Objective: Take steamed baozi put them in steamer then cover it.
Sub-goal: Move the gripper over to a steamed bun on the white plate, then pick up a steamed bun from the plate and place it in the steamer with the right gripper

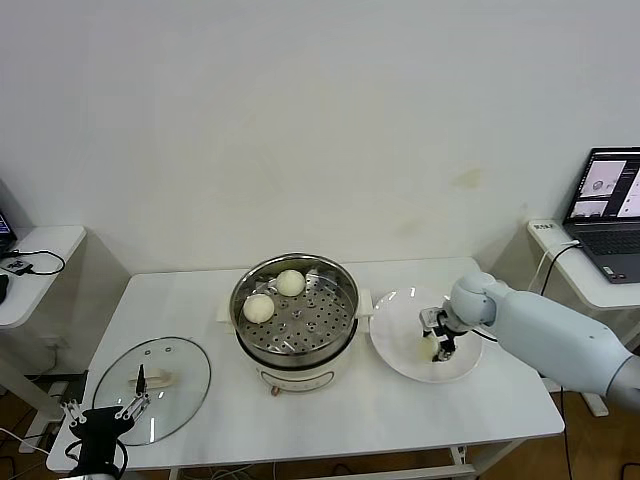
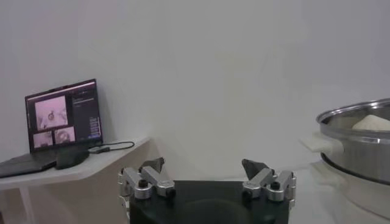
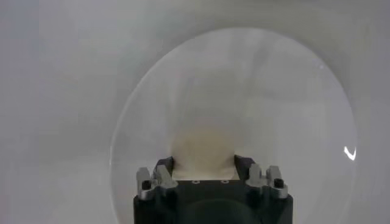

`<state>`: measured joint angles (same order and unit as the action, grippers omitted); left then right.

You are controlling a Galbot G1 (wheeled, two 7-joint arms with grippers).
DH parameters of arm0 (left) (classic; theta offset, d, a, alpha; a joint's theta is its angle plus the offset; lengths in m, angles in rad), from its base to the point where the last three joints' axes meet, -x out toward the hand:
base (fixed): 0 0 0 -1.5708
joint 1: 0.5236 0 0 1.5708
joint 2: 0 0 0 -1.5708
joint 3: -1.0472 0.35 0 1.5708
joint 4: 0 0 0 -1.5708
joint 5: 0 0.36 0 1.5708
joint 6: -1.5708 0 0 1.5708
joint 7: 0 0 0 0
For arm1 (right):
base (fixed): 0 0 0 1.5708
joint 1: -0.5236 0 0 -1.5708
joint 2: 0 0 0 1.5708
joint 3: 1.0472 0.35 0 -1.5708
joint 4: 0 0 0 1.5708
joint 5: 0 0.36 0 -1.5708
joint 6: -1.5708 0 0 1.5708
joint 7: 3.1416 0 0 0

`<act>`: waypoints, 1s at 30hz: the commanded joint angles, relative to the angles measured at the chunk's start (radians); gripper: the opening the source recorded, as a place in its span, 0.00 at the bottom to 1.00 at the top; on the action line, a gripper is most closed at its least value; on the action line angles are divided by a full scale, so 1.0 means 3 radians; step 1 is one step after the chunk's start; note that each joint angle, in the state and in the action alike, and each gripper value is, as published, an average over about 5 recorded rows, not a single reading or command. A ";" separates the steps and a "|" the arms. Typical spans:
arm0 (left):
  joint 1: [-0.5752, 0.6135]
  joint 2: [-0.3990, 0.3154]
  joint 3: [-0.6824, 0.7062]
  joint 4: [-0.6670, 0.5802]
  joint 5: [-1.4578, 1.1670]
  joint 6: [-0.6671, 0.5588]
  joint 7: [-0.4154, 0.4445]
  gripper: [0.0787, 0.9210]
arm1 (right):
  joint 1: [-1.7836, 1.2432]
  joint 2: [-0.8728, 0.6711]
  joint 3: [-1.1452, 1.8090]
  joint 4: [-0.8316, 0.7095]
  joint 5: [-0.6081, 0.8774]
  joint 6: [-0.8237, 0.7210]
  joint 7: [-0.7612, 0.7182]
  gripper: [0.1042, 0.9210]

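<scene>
On the white plate (image 1: 400,345), right gripper (image 1: 441,342) fingers (image 3: 163,169) are pinching a bun (image 3: 203,153) for lifting into the steamer (image 1: 295,310); left gripper (image 2: 206,180) is idling, fingers spread, by the lid (image 1: 152,375).

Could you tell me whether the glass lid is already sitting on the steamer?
No, the glass lid lies flat on the table left of the open steamer.

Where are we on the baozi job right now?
Two baozi already sit in the steamer. The right gripper is down on the white plate with its fingers either side of another baozi. The left gripper waits open by the cover, which lies on the table, not yet on.
</scene>
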<state>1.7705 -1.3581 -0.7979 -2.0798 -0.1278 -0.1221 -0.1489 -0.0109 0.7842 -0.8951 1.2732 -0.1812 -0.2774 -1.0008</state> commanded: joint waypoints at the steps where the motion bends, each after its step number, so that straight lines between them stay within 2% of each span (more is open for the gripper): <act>1: 0.0009 0.0000 0.0003 -0.0015 0.0001 -0.0001 -0.0001 0.88 | 0.0057 -0.0023 0.0010 0.0035 0.0015 0.0002 -0.0067 0.55; 6: 0.0018 0.0006 0.0001 -0.0026 0.0000 -0.0002 -0.0001 0.88 | 0.0280 -0.0121 0.0012 0.0179 0.0149 -0.0025 -0.0135 0.55; 19: 0.0026 0.0009 0.0050 -0.0106 0.0008 -0.0001 -0.0001 0.88 | 0.1293 -0.0435 -0.0435 0.0820 0.0906 -0.0192 -0.0230 0.56; 30: 0.0049 0.0014 0.0058 -0.0127 0.0008 -0.0013 -0.0005 0.88 | 0.2315 0.0045 -0.0816 0.0835 0.1447 0.0037 -0.0333 0.56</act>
<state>1.7827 -1.3533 -0.7828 -2.1150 -0.1259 -0.1247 -0.1497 0.4258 0.7164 -1.0507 1.4752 0.1031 -0.2937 -1.0845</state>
